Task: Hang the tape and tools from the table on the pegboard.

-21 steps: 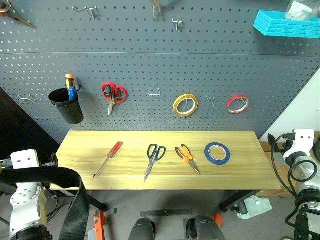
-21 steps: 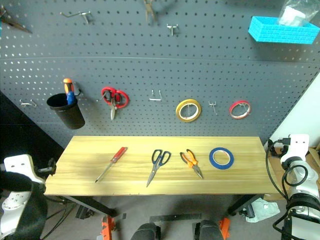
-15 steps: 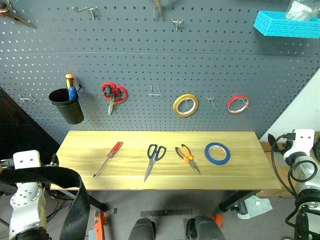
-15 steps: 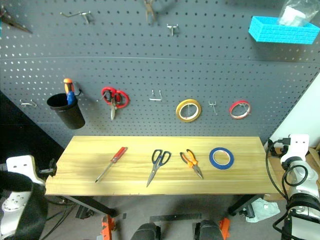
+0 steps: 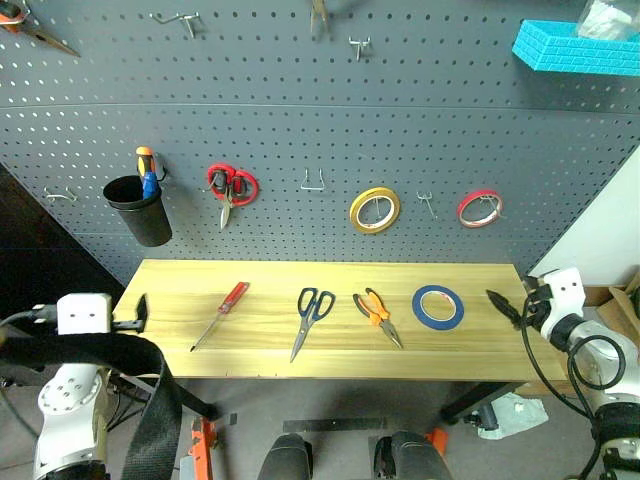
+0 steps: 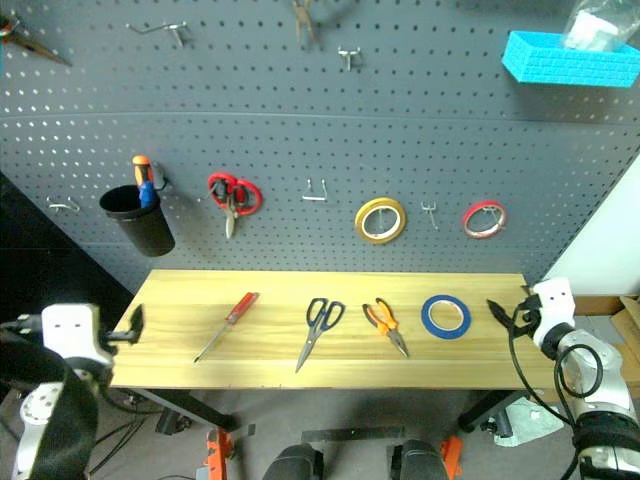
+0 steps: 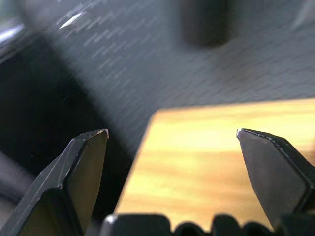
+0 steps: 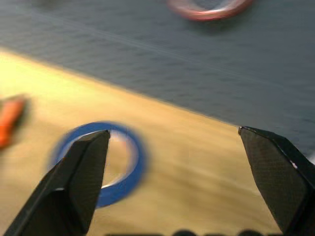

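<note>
The left gripper (image 7: pixel 172 137) is wide open and holds nothing, at the left end of the table (image 5: pixel 260 340). On the table lie the red screwdriver (image 5: pixel 220 314), the blue scissors (image 5: pixel 310 319), the orange pliers (image 5: pixel 376 315) and the blue tape (image 5: pixel 438 306). The right gripper (image 8: pixel 174 137) is wide open too, near the tape. The pegboard (image 5: pixel 300 120) stands behind.

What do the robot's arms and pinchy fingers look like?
Each arm has white rounded shells with black parts. The left arm has a wide black strap over it, and black cables loop around the right arm. The left gripper and the right gripper each have two black, flat, pointed fingers.
</note>
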You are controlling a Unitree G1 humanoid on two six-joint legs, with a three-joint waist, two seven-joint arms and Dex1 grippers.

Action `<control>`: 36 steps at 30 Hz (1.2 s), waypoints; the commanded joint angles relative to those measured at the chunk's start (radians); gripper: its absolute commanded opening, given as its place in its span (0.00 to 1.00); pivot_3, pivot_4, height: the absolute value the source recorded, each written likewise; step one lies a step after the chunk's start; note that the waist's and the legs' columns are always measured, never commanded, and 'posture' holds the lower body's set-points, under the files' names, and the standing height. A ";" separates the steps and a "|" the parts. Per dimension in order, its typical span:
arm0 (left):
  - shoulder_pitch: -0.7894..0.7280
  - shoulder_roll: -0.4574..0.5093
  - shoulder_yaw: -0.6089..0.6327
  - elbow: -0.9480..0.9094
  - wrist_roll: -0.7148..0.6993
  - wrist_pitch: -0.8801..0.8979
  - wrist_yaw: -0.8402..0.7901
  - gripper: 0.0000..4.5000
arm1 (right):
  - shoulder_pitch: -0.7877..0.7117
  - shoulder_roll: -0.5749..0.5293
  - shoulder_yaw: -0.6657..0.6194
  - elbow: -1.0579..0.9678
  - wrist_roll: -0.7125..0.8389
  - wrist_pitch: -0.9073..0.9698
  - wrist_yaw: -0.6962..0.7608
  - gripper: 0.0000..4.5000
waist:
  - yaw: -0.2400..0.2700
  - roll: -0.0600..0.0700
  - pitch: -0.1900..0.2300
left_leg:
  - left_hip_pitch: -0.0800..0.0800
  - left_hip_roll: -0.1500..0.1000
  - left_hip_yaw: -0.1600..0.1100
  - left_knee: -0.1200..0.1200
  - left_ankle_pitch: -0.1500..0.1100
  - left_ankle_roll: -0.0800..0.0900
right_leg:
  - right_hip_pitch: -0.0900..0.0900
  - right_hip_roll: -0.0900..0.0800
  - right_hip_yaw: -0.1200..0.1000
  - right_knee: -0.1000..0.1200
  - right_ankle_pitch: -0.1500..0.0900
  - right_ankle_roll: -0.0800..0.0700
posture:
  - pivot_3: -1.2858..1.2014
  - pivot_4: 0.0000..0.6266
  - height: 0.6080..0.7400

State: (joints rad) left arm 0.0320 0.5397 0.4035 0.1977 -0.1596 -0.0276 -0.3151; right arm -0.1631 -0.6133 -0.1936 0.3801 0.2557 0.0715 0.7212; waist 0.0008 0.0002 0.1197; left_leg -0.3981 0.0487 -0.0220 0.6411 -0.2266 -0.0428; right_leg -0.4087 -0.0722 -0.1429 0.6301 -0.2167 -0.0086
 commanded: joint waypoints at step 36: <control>-0.200 0.207 -0.387 -0.332 -0.160 0.350 -0.690 1.00 | -0.495 0.128 0.519 0.438 -0.412 0.205 0.030 0.99 | -0.036 -0.026 0.178 | -0.013 0.000 0.023 0.002 -0.001 0.002 | -0.032 0.002 0.027 0.018 0.000 0.008 | 0.47 0.53 1.00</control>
State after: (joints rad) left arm -0.1724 0.7293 0.0078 -0.0944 -0.3267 0.3479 -0.9949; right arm -0.6750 -0.4756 0.2897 0.7576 -0.1063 0.2800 0.7385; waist -0.0350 -0.0257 0.2976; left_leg -0.4109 0.0489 0.0014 0.6437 -0.2274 -0.0409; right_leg -0.4410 -0.0698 -0.1159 0.6478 -0.2163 -0.0004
